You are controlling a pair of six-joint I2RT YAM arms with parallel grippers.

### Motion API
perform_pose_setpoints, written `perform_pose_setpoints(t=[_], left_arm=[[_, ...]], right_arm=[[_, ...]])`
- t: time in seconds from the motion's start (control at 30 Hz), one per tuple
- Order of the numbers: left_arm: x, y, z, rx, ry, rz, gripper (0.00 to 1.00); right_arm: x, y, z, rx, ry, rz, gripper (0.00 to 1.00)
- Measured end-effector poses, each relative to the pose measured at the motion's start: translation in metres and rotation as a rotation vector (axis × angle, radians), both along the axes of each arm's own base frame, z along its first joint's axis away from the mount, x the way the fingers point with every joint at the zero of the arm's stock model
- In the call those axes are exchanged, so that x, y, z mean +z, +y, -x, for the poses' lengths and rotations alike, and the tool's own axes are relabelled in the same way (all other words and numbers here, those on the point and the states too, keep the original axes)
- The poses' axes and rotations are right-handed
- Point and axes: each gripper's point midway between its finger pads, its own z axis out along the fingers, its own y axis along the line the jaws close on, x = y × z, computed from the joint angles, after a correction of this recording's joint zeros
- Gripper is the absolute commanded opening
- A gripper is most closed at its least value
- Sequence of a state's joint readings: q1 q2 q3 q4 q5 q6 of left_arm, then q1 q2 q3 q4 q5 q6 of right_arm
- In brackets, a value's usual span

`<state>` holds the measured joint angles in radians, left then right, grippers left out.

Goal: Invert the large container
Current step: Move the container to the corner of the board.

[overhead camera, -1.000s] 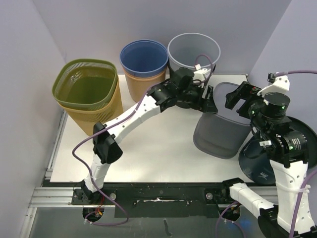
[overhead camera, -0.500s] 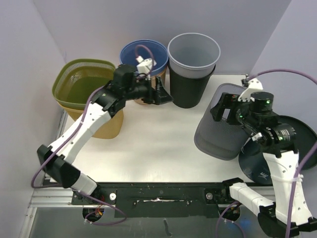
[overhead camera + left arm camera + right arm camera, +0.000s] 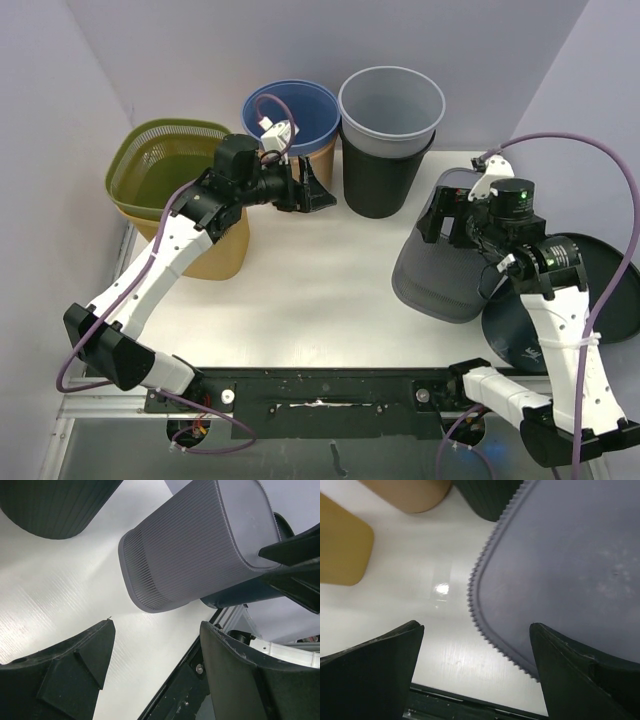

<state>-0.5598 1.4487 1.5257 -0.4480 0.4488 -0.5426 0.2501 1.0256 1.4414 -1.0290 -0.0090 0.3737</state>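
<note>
At about 3 o'clock on the white table (image 3: 300, 300), the large container (image 3: 445, 268) stands with a flat grey face turned upward and its ribbed walls spreading down to the tabletop, so it reads as base up and mouth down, though no view shows the mouth itself. On that reading the turn looks done, and what is left is little more than getting the arms clear. Directly over the container's far end, the right gripper (image 3: 447, 222) hangs with its jaws spread wide and nothing between them; whether a finger brushes the base cannot be told. Across the table at roughly 11 o'clock, the left gripper (image 3: 322, 194) is partly open and empty, well apart from the container. Behind it at 12 o'clock a grey bin (image 3: 390, 100) sits nested in a black bin (image 3: 375, 185), with a blue bin (image 3: 290, 112) just beside them, and a green mesh basket (image 3: 170, 165) stands at 10 o'clock. A deep dark bin stands at the table's right edge at 4 o'clock. Only the overhead view gives this whole layout and both arms. From the left wrist camera the container shows side-on, its ribbed wall running down to the table, which the overhead view flattens. Looking from the right wrist, the base appears close up as a smooth plate with a toothed rim of rib ends, one finger over it and the other over bare table.
</note>
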Motion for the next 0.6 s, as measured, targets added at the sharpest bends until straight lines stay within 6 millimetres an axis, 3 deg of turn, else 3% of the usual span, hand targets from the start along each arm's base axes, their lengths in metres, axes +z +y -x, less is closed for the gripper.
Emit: perform_pose_setpoints(t=[0.1, 0.3, 0.47, 0.6], left_arm=[[-0.001, 0.000, 0.000, 0.002, 0.001, -0.002, 0.68], [-0.006, 0.008, -0.008, 0.037, 0.006, -0.013, 0.68], [-0.023, 0.018, -0.012, 0.072, 0.032, -0.028, 0.68], [-0.036, 0.022, -0.010, 0.083, 0.063, -0.036, 0.68]], right_arm=[[0.009, 0.018, 0.009, 0.101, -0.018, -0.063, 0.95], [0.032, 0.081, 0.045, 0.453, -0.064, -0.227, 0.99], [-0.009, 0.108, 0.068, 0.586, 0.080, -0.233, 0.98], [-0.059, 0.095, 0.044, 0.449, 0.225, -0.108, 0.98]])
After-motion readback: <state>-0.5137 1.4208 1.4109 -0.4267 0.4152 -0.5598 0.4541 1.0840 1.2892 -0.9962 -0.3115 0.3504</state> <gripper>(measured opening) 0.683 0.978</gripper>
